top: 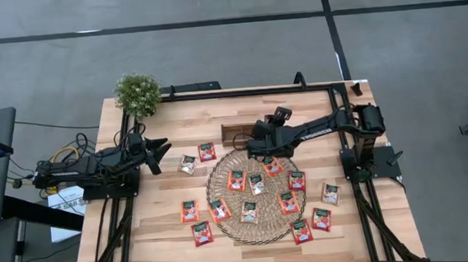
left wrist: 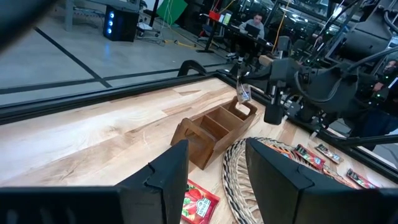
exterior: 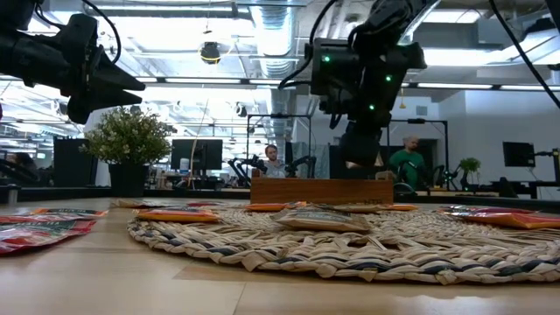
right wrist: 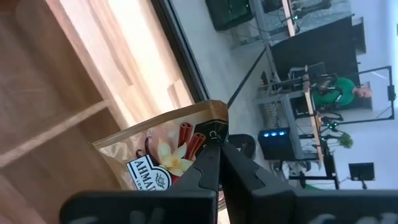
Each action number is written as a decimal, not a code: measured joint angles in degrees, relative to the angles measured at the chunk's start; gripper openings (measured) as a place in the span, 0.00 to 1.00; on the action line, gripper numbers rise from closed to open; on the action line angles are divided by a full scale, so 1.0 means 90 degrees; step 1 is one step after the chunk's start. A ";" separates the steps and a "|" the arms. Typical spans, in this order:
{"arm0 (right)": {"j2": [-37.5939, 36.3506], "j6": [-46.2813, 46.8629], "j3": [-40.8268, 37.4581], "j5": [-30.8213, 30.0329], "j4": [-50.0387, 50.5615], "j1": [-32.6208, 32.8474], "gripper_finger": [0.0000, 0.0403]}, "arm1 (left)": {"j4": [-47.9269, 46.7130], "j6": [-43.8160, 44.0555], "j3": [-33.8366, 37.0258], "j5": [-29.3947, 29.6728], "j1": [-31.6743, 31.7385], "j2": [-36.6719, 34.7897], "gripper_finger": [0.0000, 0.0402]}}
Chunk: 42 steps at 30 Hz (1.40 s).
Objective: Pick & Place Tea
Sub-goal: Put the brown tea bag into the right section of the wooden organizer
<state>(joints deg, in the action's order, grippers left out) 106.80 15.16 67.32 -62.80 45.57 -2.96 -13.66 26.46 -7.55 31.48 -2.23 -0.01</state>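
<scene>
My right gripper hangs over the small wooden tray at the far middle of the table, shut on one beige-gold tea sachet with a flower and cinnamon picture. The left wrist view shows that sachet just above the tray. Several red-orange sachets lie flat on the round woven mat, and more lie on the bare wood around it. My left gripper waits open at the table's left, raised and pointing level toward the tray. My right gripper pinches the sachet by its upper edge near a corner, between the two fingertips. The fingers slant down from the table's right side. The sachet hangs below them, lifted clear, over the tray's compartments.
A potted plant stands at the far left corner. Loose sachets lie left of the mat and right of it. People sit at desks in the room beyond the table.
</scene>
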 joint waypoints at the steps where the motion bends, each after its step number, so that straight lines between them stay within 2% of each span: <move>1: 0.0002 -0.0002 -0.0025 0.0036 -0.0037 0.0000 0.00 | 0.0001 0.0000 0.0000 -0.0002 0.0001 0.0000 0.38; 28: 0.0044 -0.0095 -0.0166 0.0322 -0.0310 -0.0019 0.00 | 0.0003 0.0002 0.0000 0.0000 0.0000 0.0000 0.38; 32: 0.0044 -0.0433 -0.0166 0.0335 -0.0487 -0.0019 0.00 | 0.0004 0.0003 -0.0002 0.0000 0.0001 0.0000 0.38; 38: 0.0044 -0.1415 -0.0166 0.0354 -0.1349 -0.0019 0.00 | 0.0004 0.0010 -0.0001 -0.0001 0.0000 0.0000 0.38; 42: 0.0044 -0.1734 -0.0166 0.0632 -0.1489 -0.0095 0.00 | 0.0006 0.0015 0.0000 -0.0001 0.0000 0.0000 0.38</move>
<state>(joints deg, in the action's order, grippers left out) 107.20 -0.45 65.82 -57.11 32.16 -3.82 -13.61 26.59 -7.55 31.47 -2.23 -0.01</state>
